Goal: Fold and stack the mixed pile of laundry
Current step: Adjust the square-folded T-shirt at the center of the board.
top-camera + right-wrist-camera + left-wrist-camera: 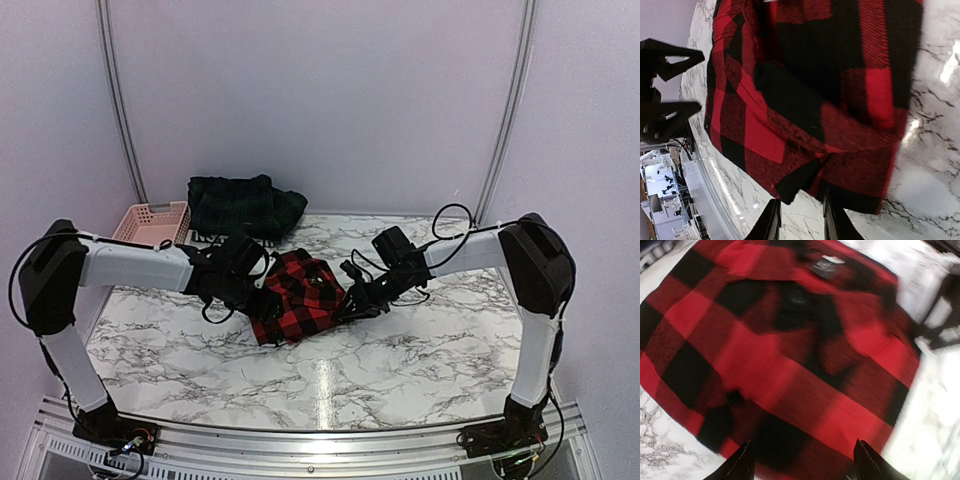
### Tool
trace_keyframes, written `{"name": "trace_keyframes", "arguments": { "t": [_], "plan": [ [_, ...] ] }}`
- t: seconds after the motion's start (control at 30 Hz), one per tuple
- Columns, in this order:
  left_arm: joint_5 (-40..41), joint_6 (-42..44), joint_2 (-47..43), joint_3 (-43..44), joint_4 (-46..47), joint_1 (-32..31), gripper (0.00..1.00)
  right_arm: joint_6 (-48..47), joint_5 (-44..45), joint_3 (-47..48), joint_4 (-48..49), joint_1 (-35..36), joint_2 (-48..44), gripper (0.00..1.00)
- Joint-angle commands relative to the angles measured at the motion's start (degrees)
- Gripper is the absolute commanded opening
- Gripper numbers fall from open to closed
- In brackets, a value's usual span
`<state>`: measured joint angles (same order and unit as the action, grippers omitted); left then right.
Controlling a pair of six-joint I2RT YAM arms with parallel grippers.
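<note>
1. Marble-look table with plain lavender walls behind it. The red-and-black checked shirt lies crumpled near the middle, between the two arms. The dark green plaid piece is heaped at the back edge, just beside the pink basket.
2. The left gripper hangs over the shirt's left side. Its fingers are spread wide with nothing in them, and the wrist view is motion-blurred.
3. The right gripper sits at the shirt's right edge. Its fingers are parted by a narrower gap that shows bare marble, so it grips nothing. A folded corner of the shirt lies just ahead of the tips.
4. The fabric looks like a brushed twill weave in big checks, bunched into overlapping layers. A small dark label shows near the collar.
5. I'd guess it's light, floppy and fairly grippy, so it'll drape and sag rather than hold any shape. The glossy table should let it slide.
6. Best bet is to pinch a single-layer edge or corner on each side. Grabbing the bunched middle would probably lift several layers together.
</note>
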<state>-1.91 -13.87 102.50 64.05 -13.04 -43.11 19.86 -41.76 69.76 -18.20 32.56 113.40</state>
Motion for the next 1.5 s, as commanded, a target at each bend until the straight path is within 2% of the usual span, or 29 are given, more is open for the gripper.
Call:
{"name": "trace_keyframes", "arguments": {
  "t": [0.0, 0.13, 0.3, 0.53, 0.73, 0.83, 1.47],
  "plan": [
    [-1.9, 6.7, -11.1, -9.1, 8.4, -3.2, 0.70, 1.5, -0.6, 2.4, 1.1, 1.4, -0.1, 0.25],
    [-2.8, 10.0, -17.0, -16.8, 15.6, -6.0, 0.72, 3.0, -1.3, 2.3, 2.9, 2.3, 0.7, 0.27],
    [1.3, 19.0, -17.9, -19.4, 17.3, -12.8, 0.70, 3.6, -1.2, 3.0, 3.4, 2.8, 2.8, 0.24],
    [10.0, 28.9, -13.8, -20.2, 23.0, -17.9, 0.57, 4.0, -1.0, 4.6, 1.9, 2.8, 4.5, 0.17],
    [11.7, 35.3, -7.5, -18.2, 24.3, -19.7, 0.50, 4.4, -0.9, 4.9, 1.6, 2.8, 4.6, 0.06],
    [12.5, 37.0, -5.5, -17.8, 25.0, -20.1, 0.47, 4.5, -1.0, 5.2, 1.5, 2.8, 4.6, 0.00],
    [21.8, 40.4, 2.3, -13.1, 29.2, -19.9, 0.45, 3.8, -1.4, 5.0, 0.5, 2.8, 4.4, 0.00]
  ]
}}
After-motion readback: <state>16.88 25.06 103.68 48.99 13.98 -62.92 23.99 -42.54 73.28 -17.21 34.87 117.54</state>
